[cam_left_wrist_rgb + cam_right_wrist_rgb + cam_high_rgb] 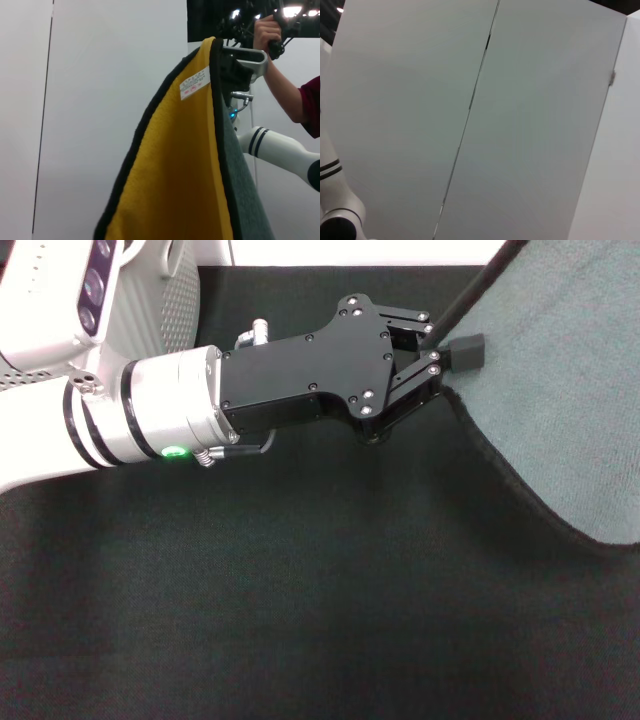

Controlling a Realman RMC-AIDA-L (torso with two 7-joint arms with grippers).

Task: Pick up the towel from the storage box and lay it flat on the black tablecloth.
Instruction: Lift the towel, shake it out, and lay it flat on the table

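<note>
The towel (570, 390) is lifted at the right of the head view, grey-teal side facing me, its black stitched edge curving down over the black tablecloth (300, 590). My left gripper (450, 352) reaches across from the left and is shut on that edge. The left wrist view shows the towel (175, 175) hanging close up, orange-yellow side with a white label beside the grey side. The storage box (165, 295) stands at the far left behind my left arm. My right gripper is out of the head view.
A person's arm (285, 90) and a white robot arm (280, 150) show behind the towel in the left wrist view. The right wrist view shows white wall panels (470, 125) and part of a white robot arm.
</note>
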